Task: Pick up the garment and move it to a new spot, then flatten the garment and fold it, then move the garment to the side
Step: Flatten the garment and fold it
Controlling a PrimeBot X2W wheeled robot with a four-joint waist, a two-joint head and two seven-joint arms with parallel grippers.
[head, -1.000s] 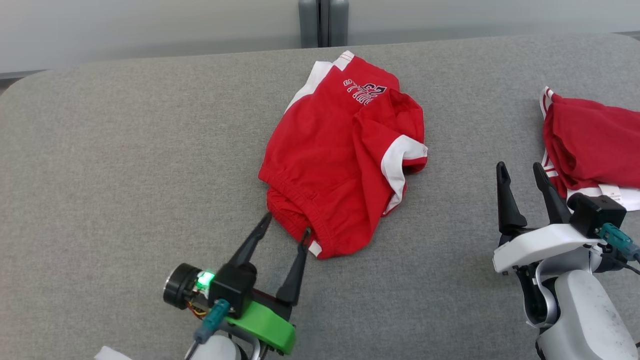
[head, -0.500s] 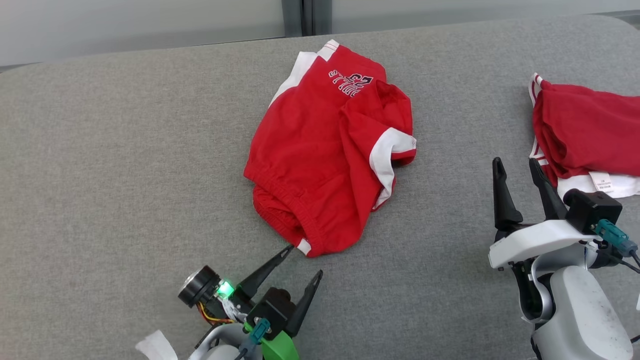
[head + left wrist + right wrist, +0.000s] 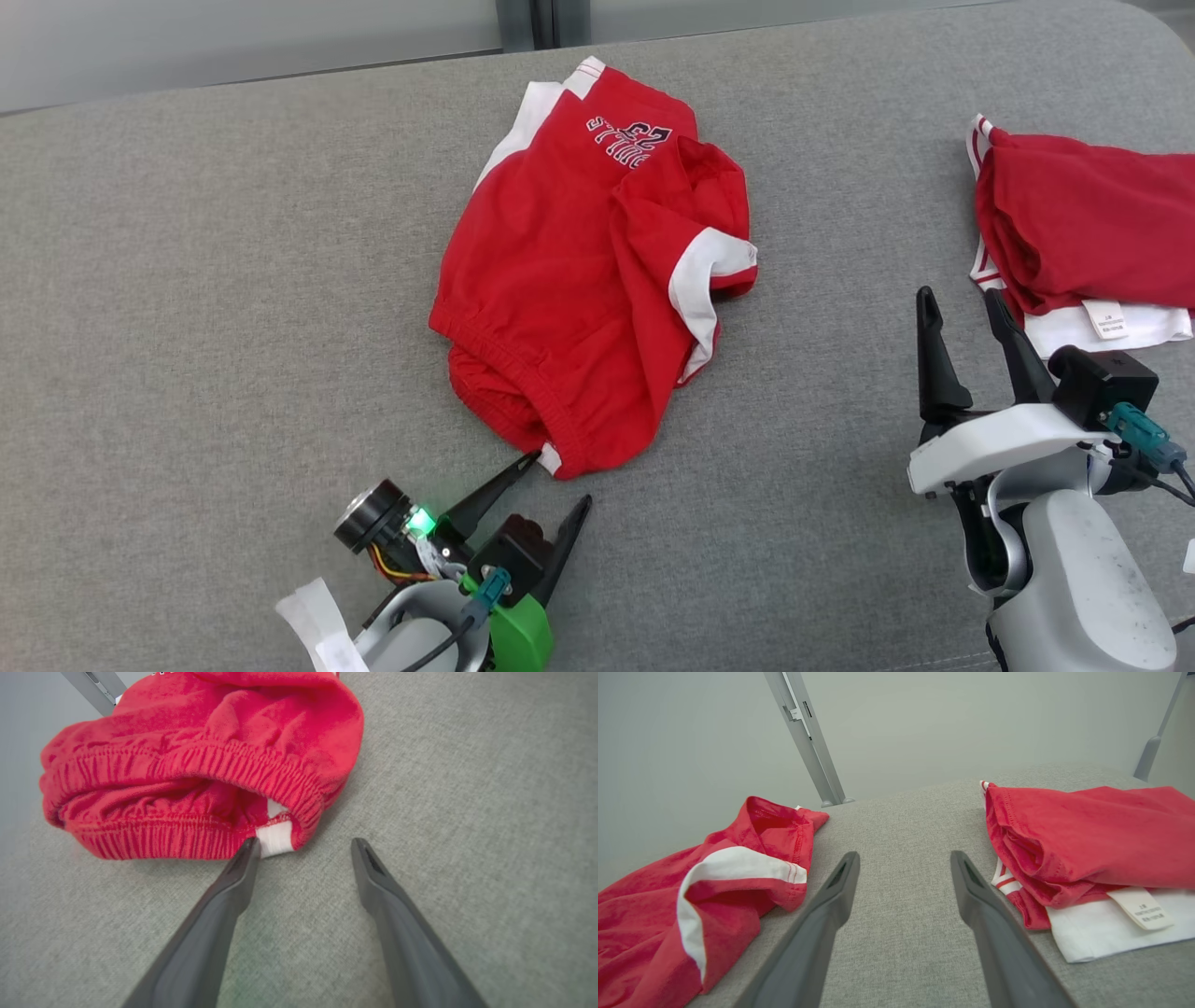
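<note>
Two sets of jaws stand over a grey woven-fabric worktop (image 3: 187,280). At the lower left, the left jaws are spread wide and hold nothing. The tip of one long dark finger (image 3: 243,863) sits right at a small white patch (image 3: 276,839) at the end of the gathered elastic waistband (image 3: 187,765). Whether it touches is hard to say. The other finger lies over bare cloth.

That waistband belongs to the crumpled red shorts with white side panels and a printed number (image 3: 569,271). They lie near the middle of the worktop, waistband towards the robot and one leg folded over the top.

Further right, the right jaws are also wide open and empty, fingers pointing away over bare worktop between the two garments. Just beyond them, at the right edge, rests a folded red garment with white trim (image 3: 1083,215), its white label (image 3: 1108,319) facing up.
</note>
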